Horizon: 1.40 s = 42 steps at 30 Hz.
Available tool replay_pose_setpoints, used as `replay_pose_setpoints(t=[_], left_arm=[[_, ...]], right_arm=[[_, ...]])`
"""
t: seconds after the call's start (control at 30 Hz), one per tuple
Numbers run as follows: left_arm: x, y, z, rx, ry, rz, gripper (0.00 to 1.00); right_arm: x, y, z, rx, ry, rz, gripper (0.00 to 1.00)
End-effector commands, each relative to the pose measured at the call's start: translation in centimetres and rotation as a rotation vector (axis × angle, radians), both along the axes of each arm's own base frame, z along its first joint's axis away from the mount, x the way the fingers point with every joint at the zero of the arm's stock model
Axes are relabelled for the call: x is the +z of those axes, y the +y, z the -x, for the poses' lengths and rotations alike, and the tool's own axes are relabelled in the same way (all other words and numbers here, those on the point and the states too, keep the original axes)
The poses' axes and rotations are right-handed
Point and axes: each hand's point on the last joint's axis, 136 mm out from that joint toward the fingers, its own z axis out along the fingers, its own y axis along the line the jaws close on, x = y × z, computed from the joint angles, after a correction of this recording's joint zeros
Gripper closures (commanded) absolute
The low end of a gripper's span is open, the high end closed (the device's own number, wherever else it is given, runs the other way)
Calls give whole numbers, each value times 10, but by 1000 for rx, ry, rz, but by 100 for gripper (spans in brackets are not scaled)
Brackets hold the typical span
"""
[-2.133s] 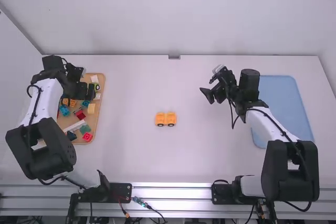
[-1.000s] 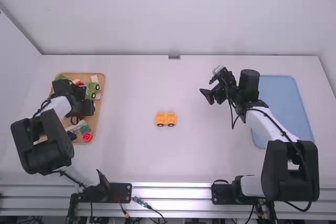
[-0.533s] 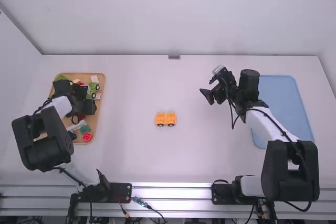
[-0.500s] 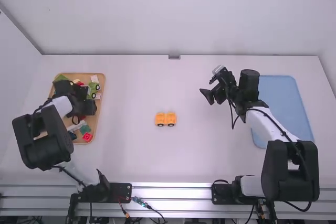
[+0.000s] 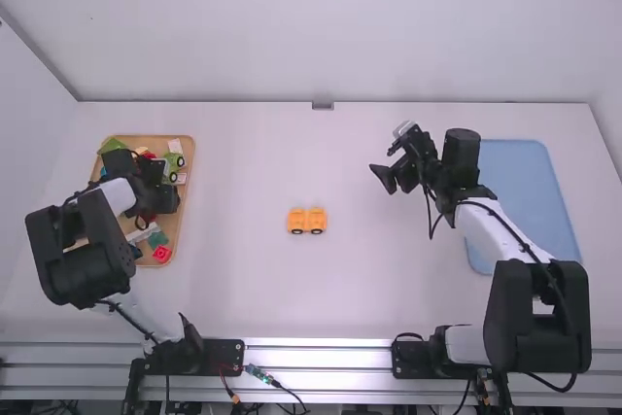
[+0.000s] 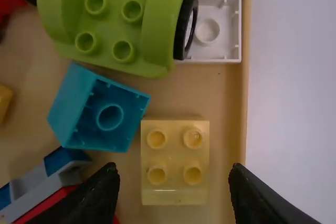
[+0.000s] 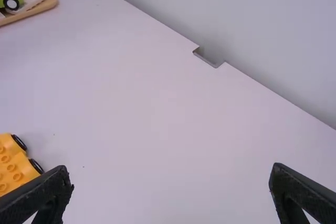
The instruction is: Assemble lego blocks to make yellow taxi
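**Left claw (image 5: 169, 186) open over the wooden tray (image 5: 155, 140), wheeled yellow base (image 5: 296, 217) out on the table (image 5: 243, 289)**

High view: my left arm is out over the tray. The yellow base sits by itself near the middle of the table, between my two arms, wheels toward my side. My right claw (image 5: 392, 177) hangs left of the blue mat (image 5: 525, 201). A red block (image 5: 161, 254) is down at the tray's near end.

Left wrist view: fingers are about half open, gripping nothing. There's a pale yellow block (image 6: 175, 153), four studs up, lying in the gap with neither finger on it. A teal block (image 6: 72, 109) is tipped over just beside it, hollow side showing. A green wheeled base (image 6: 107, 24) partly covers a white piece (image 6: 223, 30).

Right wrist view: fingers are really wide apart here, and I've got nothing in them. Yellow base is off past one finger, studs up, wheels along one edge.
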Motion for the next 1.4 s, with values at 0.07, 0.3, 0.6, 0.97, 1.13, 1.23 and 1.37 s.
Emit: replay_pose_setpoints(t=[0.07,0.3,0.6,0.97,1.13,1.23,1.37], left_arm=[[-9,-8,4,-20,5,19,44],[-23,-16,11,-48,-19,19,48],[-30,-15,8,-47,-94,-15,49],[-35,-17,13,-45,-87,-17,48],[-26,-16,9,-49,-70,16,42],[-23,-14,6,-48,-73,14,42],[-25,-16,7,-52,-68,16,45]], right_arm=[[4,0,3,4,-4,-4,1],[2,0,4,5,1,-2,1],[2,0,4,5,6,-2,2],[2,0,5,8,5,-3,1],[1,0,5,6,6,-3,1],[1,0,5,6,6,-2,1],[1,0,5,6,8,-3,1]])
